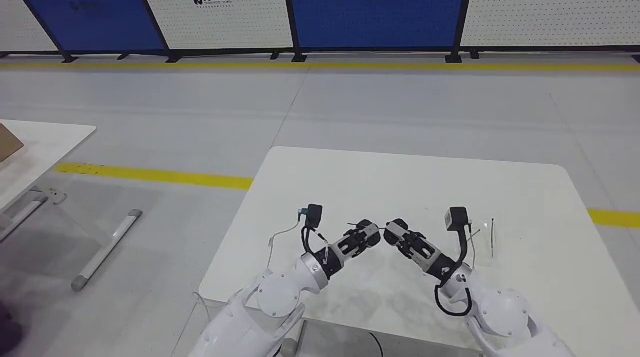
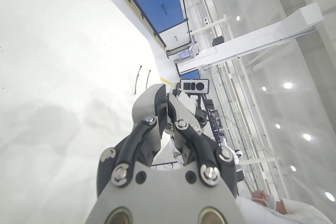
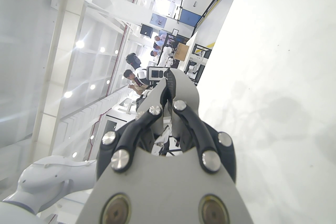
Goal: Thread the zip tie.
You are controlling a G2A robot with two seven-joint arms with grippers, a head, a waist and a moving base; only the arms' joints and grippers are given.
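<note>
Over the middle of the white table (image 1: 330, 177) my two grippers meet tip to tip. The left gripper (image 1: 370, 230) (image 2: 166, 100) is shut, and a thin black zip tie strand (image 1: 354, 224) pokes out beside its tips. The right gripper (image 1: 393, 227) (image 3: 168, 83) faces it, shut, with a dark ribbed strip (image 3: 170, 83) between its fingers. Seen from the left wrist, the right gripper sits directly behind my left fingers. How the tie runs between the two grippers is hidden.
Two spare black zip ties (image 1: 487, 235) (image 2: 137, 78) lie side by side on the table beyond the right arm. Bare tabletop stretches away toward the far edge. A second white table (image 1: 40, 147) stands off to the left across the floor.
</note>
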